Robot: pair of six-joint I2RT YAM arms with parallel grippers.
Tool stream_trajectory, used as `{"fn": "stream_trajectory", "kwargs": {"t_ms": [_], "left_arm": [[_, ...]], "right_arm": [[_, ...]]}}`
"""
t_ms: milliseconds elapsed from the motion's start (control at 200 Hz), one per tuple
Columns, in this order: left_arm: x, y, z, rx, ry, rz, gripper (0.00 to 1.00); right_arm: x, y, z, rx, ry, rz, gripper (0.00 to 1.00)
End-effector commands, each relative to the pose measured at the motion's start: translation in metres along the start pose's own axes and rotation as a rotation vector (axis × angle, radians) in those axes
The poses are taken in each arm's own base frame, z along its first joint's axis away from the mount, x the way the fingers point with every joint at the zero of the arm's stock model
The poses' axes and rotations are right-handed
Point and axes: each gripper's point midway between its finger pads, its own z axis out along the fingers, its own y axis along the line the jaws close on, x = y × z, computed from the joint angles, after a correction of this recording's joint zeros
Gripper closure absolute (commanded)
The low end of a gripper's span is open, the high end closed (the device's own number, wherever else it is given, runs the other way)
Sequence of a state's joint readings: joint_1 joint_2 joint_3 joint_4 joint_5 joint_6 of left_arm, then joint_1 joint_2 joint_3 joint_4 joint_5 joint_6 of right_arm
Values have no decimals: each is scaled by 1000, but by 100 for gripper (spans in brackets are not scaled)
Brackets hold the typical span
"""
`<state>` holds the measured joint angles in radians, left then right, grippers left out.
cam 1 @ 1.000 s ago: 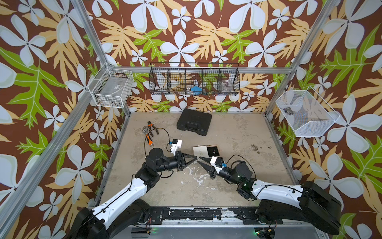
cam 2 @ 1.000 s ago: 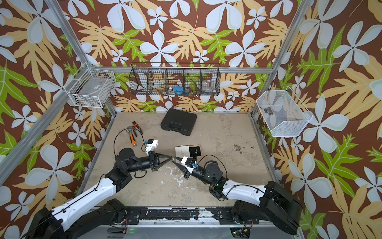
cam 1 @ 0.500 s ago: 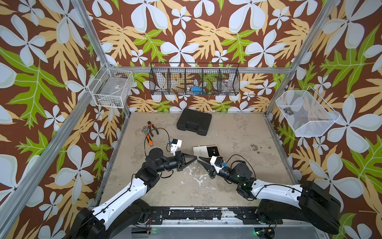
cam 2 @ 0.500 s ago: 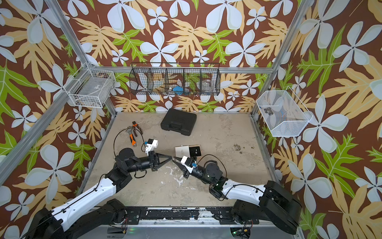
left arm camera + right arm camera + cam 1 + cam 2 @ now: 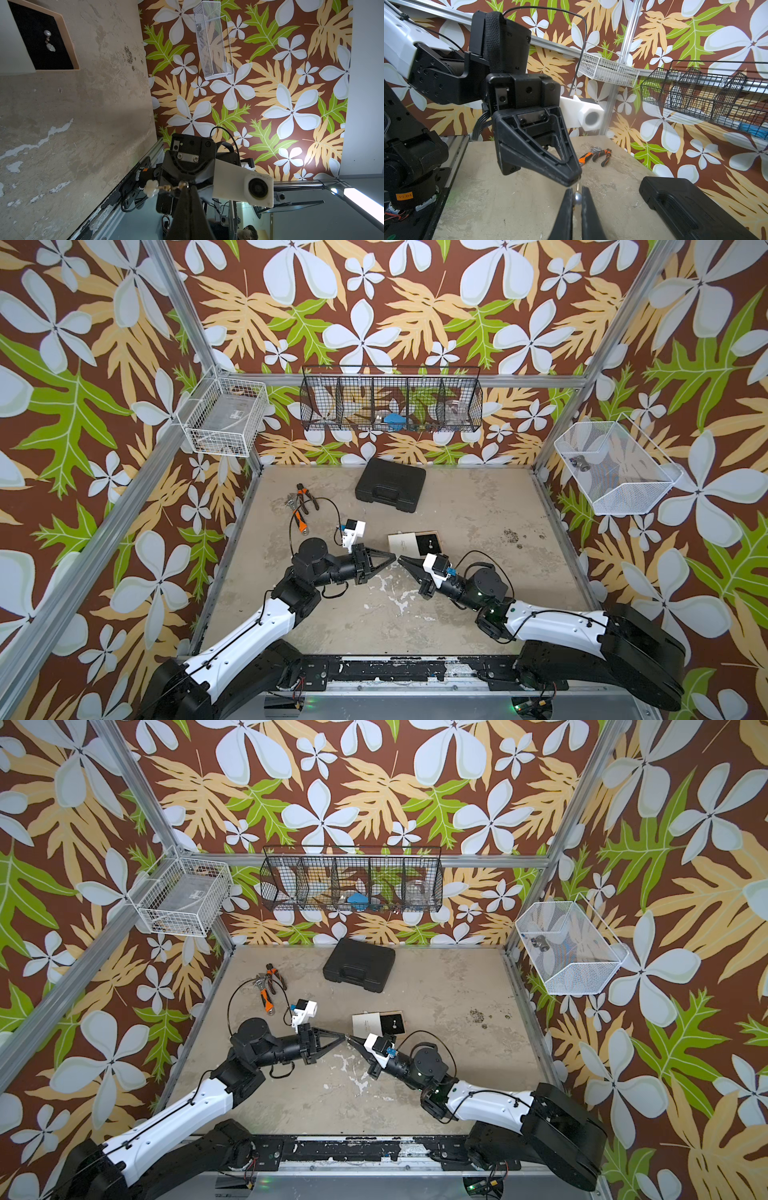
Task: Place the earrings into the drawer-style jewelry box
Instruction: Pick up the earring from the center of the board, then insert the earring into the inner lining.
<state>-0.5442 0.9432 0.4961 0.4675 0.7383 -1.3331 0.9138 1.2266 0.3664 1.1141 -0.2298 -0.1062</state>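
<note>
- Left gripper (image 5: 392, 560): jaws fully closed. In the right wrist view its tip (image 5: 574, 180) pinches the thin wire post at the top of the held earring.
- Held earring (image 5: 152, 188): small pale pearl bead, short gold link and a white flower-shaped drop. The flower end hangs free towards the table.
- Right gripper (image 5: 401, 560): jaws narrowed to a slit. In its own wrist view (image 5: 577, 200) both fingers press on the held earring's pearl bead (image 5: 577, 196), so both grippers have a hold on this piece.
- The two grippers meet tip to tip in both top views, above the worn beige tabletop (image 5: 457, 593) and clear of it. The held earring is too small to make out there.
- Drawer-style jewelry box (image 5: 401, 544): flat white card sleeve with a tan, black-lined tray partly slid out. It lies flat just beyond the gripper tips, and neither gripper touches it.
- Second earring (image 5: 48, 40): same pearl-and-flower type, lying on the tray's black lining (image 5: 52, 58).
- Black plastic carry case (image 5: 390, 485) sits near the back wall, well apart from the box.
- Orange-and-black-handled pliers (image 5: 301, 506) lie back left on the table.
- Patch of dark crumbs (image 5: 510, 536) lies to the right of the box.
</note>
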Motion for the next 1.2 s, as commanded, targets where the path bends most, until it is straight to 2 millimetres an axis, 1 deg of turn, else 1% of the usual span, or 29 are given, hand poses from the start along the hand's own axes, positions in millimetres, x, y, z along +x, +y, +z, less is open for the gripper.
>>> {"fn": "stream_trajectory", "kwargs": {"t_ms": [0, 60, 105, 145, 195, 300, 400, 435, 505, 550, 631, 681, 776, 886, 1041, 1196], "left_arm": [[-1, -9, -1, 36, -8, 19, 94], [-1, -10, -2, 40, -9, 23, 76], [-2, -11, -2, 38, -13, 30, 65], [-3, -10, -3, 30, -20, 36, 59], [-6, -9, -4, 19, -30, 43, 55], [-13, -7, -11, -8, -63, 63, 53], [-21, -7, -18, -44, -95, 96, 53], [-23, -4, -20, -68, -102, 102, 53], [-26, -4, -23, -92, -116, 119, 53], [-28, -2, -25, -105, -124, 126, 53], [-29, 1, -28, -127, -134, 137, 53], [-30, 4, -29, -137, -135, 140, 53], [-29, 10, -29, -150, -133, 135, 53], [-26, 18, -30, -165, -129, 126, 53], [-23, 22, -35, -189, -135, 137, 53], [-21, 23, -39, -205, -146, 148, 53]], "right_arm": [[-14, -2, -1, 6, -54, -13, 93], [-14, -1, -2, 0, -51, -18, 94], [-13, -1, -3, -1, -44, -18, 94], [-13, 0, -4, -2, -37, -23, 94], [-13, 0, -5, -4, -26, -25, 94], [-10, -1, -8, -15, 18, -19, 94], [0, -10, -10, -19, 110, 19, 94], [5, -13, -11, -29, 148, 42, 93], [16, -29, -12, 30, 249, 77, 94], [24, -38, -13, 33, 314, 110, 94], [44, -58, -19, 94, 465, 172, 96], [55, -69, -25, 129, 543, 209, 96], [69, -94, -38, 237, 640, 282, 96], [88, -113, -51, 298, 754, 357, 94], [119, -123, -63, 325, 904, 413, 94], [142, -123, -67, 297, 1003, 441, 94]]}}
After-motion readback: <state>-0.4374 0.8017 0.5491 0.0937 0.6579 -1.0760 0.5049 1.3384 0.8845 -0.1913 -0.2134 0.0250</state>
